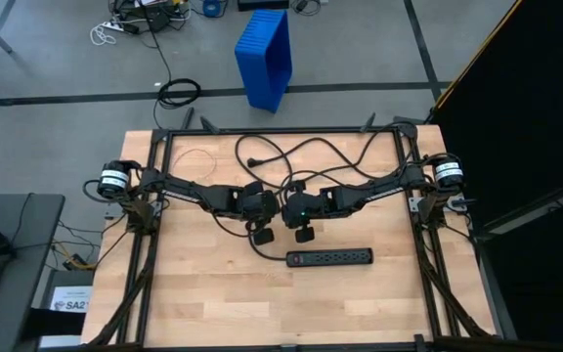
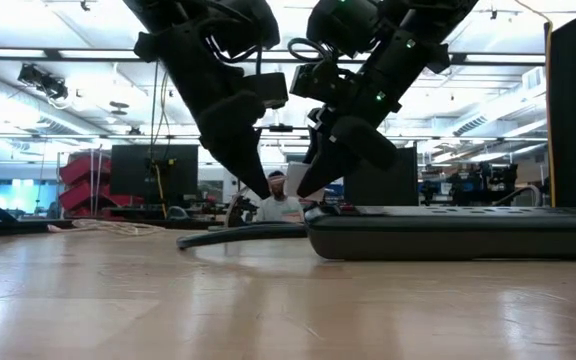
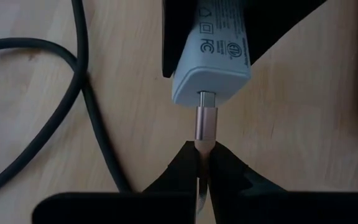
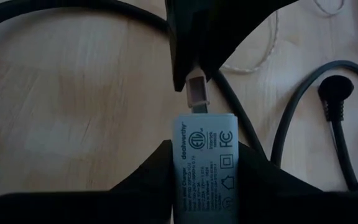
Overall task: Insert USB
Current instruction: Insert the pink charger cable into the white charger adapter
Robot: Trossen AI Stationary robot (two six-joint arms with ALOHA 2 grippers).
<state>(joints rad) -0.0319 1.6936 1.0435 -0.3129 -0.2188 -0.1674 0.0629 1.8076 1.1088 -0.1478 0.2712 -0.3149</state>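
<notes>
The pale wooden tabletop [image 1: 213,303] carries a long black power strip [image 1: 329,257]. Above it, right fingers [image 4: 148,180] clamp a smooth white boxy charger [image 4: 202,163] — left fingers [image 3: 229,174] pinch the metallic USB [image 3: 206,124] plug, aimed lengthwise into its port.

You have a black power strip [image 1: 329,257] lying flat on the wooden surface [image 1: 213,303], with its thick black cord [image 1: 306,149] looping toward the far edge and ending in a black plug [image 4: 336,99]. Beyond the surface, you see a blue bin [image 1: 265,57] on the grey floor, a coiled black cable [image 1: 179,93] near it, and a person [image 2: 281,203] seated in the room behind.
</notes>
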